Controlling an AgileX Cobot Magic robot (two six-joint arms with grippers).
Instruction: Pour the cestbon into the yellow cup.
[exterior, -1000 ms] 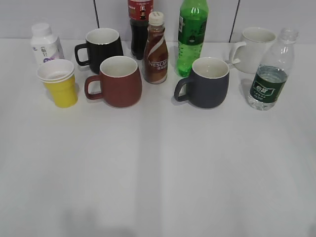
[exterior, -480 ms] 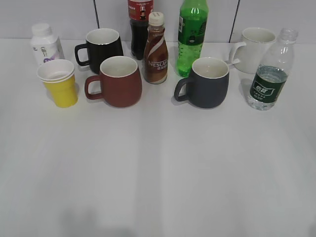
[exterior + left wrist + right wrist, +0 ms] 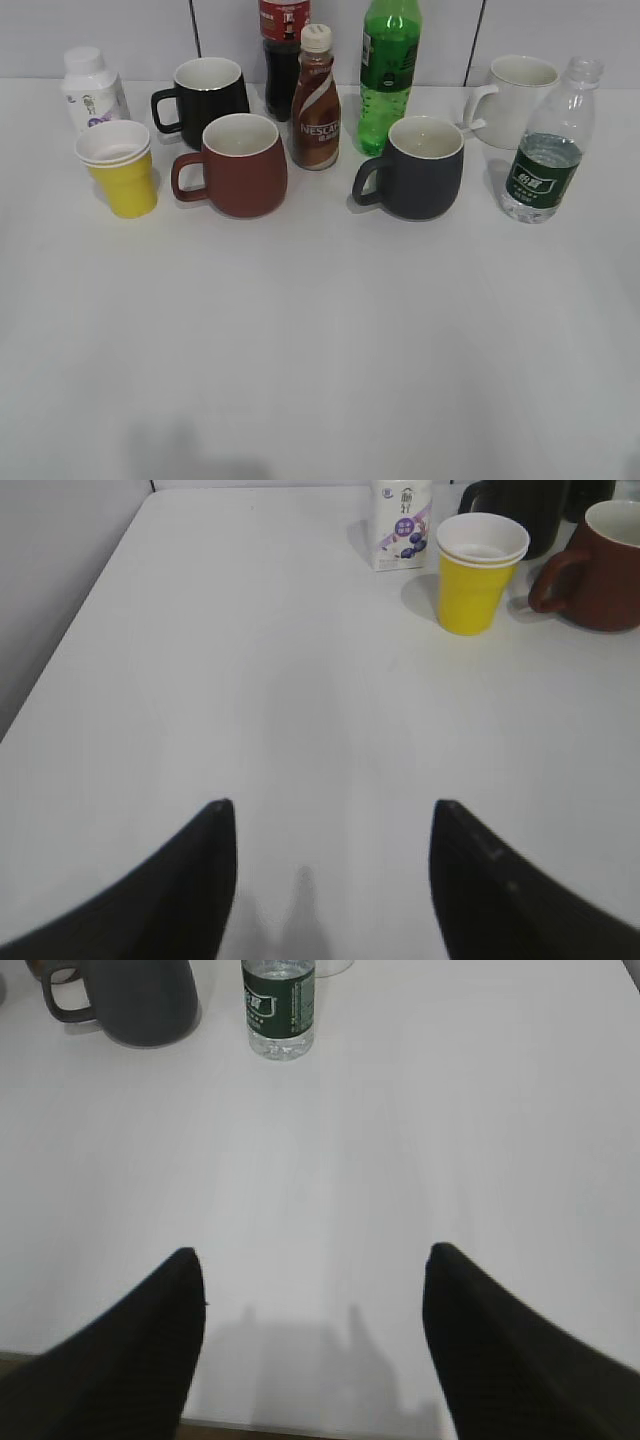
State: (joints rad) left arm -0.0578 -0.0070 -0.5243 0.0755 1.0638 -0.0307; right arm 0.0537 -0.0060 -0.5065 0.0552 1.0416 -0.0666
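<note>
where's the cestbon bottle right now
The cestbon stands far right in the exterior view, just in front of the white mug, right of the dark blue mug.

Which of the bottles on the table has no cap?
The cestbon at far right: small, clear, dark green label, open neck. The Nescafe bottle has a cap.

Cestbon (image 3: 545,150): small clear plastic bottle, dark green label with white characters, capless, upright at far right of the surface (image 3: 320,330), partly filled with water. Yellow cup (image 3: 120,168): handleless paper cup, white rim and inside, upright at far left, well apart from the bottle.
</note>
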